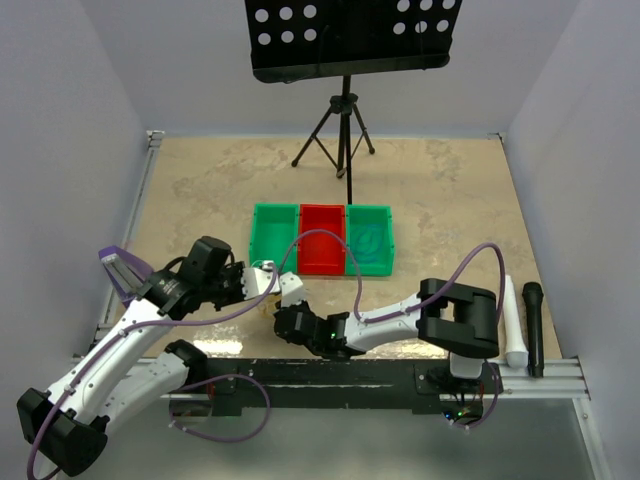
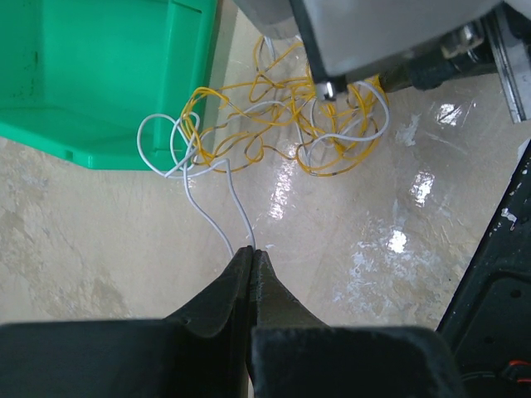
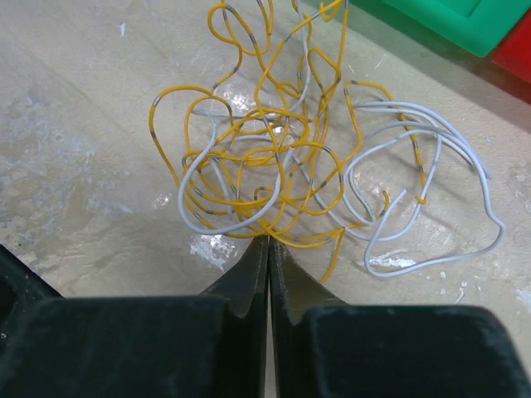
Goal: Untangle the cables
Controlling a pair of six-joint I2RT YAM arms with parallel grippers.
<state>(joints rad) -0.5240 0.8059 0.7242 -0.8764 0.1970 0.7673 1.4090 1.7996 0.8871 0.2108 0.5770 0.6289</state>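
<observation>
A tangle of yellow cable (image 3: 274,178) and whitish cable (image 3: 398,264) lies on the table just in front of the bins. My right gripper (image 3: 269,239) is shut on yellow strands at the near edge of the tangle. My left gripper (image 2: 251,249) is shut on the whitish cable (image 2: 241,212), whose two strands run from the fingertips up into the yellow knot (image 2: 217,91). In the top view the left gripper (image 1: 267,283) and right gripper (image 1: 288,300) sit close together at the table's front centre. A pale green cable (image 1: 368,240) lies coiled in the right green bin.
Three bins stand in a row: green (image 1: 262,215), red (image 1: 322,212), green (image 1: 385,215). The left green bin (image 2: 99,75) lies right beside the tangle. A tripod stand (image 1: 345,130) is at the back. A white tool (image 1: 513,320) and a black one (image 1: 534,320) lie at the right edge.
</observation>
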